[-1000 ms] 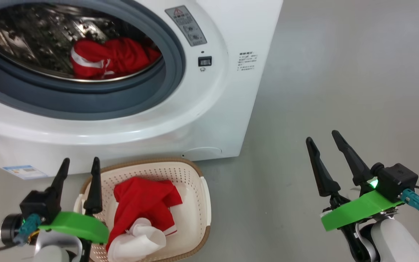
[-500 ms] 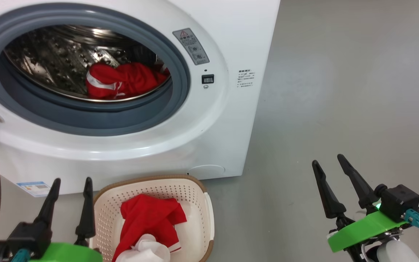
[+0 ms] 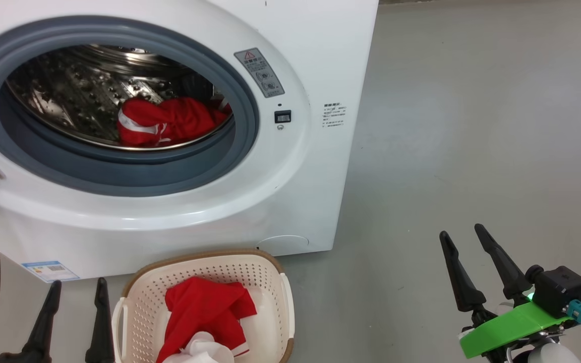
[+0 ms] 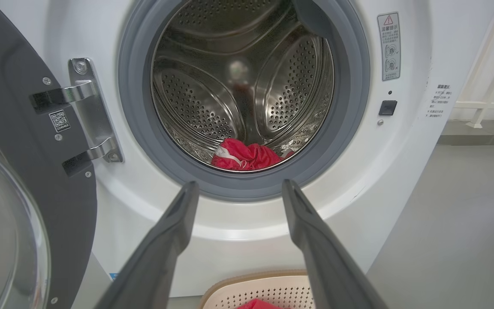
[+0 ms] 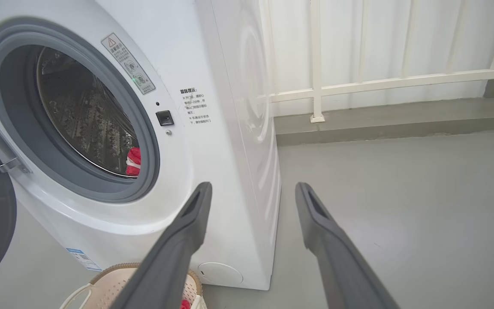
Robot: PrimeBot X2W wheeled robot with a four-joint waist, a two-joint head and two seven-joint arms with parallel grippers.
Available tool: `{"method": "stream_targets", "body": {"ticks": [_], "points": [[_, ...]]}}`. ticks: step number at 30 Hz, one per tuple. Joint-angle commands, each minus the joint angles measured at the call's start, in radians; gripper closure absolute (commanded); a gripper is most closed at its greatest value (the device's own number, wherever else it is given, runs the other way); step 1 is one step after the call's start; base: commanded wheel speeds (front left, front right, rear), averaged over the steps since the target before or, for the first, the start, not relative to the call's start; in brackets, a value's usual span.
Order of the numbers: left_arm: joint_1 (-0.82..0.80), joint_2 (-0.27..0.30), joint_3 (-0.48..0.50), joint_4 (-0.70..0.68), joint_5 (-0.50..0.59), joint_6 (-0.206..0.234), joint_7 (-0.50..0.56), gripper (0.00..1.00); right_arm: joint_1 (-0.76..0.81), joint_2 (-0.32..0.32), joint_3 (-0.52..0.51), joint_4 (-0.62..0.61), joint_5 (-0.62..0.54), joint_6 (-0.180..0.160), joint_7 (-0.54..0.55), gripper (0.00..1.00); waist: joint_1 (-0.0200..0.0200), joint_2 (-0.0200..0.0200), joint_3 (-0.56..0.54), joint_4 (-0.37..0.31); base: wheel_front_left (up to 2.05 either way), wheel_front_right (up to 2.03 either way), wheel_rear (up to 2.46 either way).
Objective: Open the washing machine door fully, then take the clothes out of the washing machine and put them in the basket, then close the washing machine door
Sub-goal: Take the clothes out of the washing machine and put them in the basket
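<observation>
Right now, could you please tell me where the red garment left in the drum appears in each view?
Head view: red garment, upper left of centre, low in the drum.
Left wrist view: red garment, centre, on the drum's bottom.
Right wrist view: red garment, left of centre, a sliver at the gasket's right edge.
Shared landmark: the warning sticker right of the gasket.

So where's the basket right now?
In the head view, the basket sits on the floor at lower centre, in front of the washing machine, just right of the left claw.

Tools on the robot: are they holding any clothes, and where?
Nothing. Left tool and right tool are both open and empty.
</observation>
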Motion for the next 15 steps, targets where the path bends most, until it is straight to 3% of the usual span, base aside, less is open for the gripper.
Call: {"method": "stream_targets", "body": {"ticks": [1, 15], "points": [[-0.008, 0.006, 0.028, -0.035, -0.006, 0.013, -0.005, 0.00, 0.002, -0.006, 0.017, -0.026, 0.004, 0.006, -0.006, 0.00, 0.0000, 0.0000, 0.001, 0.001, 0.00, 0.00, 0.00], [-0.021, 0.006, 0.000, -0.037, -0.028, 0.028, -0.005, 0.00, -0.014, -0.004, 0.014, -0.033, 0.003, 0.006, -0.006, 0.00, 0.0000, 0.0000, 0.029, 0.001, 0.00, 0.00, 0.00]]}}
